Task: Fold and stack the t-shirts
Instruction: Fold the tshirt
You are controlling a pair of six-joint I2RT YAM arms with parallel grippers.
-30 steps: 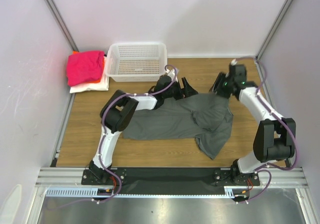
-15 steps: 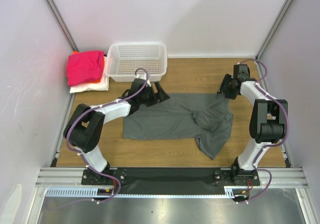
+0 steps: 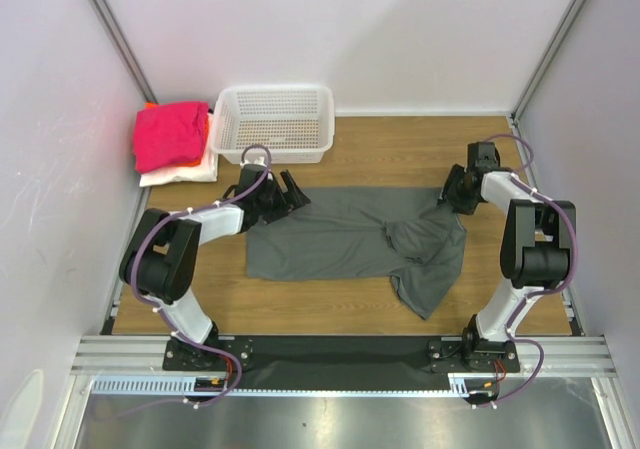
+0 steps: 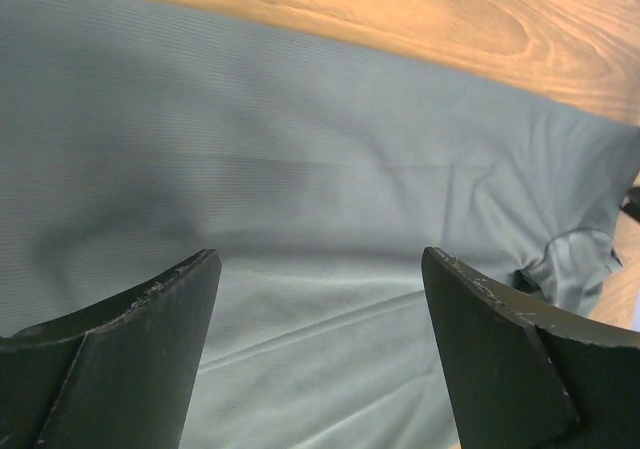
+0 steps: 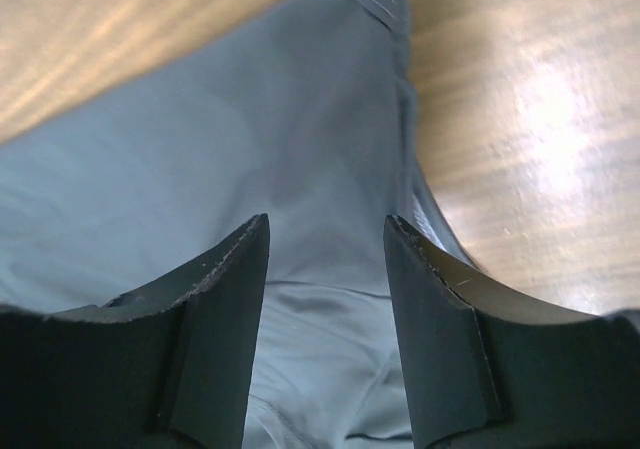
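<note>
Left of the basket (image 3: 273, 121): pink-topped stack (image 3: 170, 137) sits folded, orange and white under it. Just in front of the basket, your left gripper (image 3: 293, 191) hangs wide open, empty, over the far-left corner of the grey t-shirt (image 3: 330, 239). Shirt lies spread in front of the basket, right side rumpled. Well right of the basket, your right gripper (image 3: 448, 191) is open too, narrower gap, nothing held. Looks like fold setup. Next, prob. smooth that rumple, then pinch both far corners.
</note>
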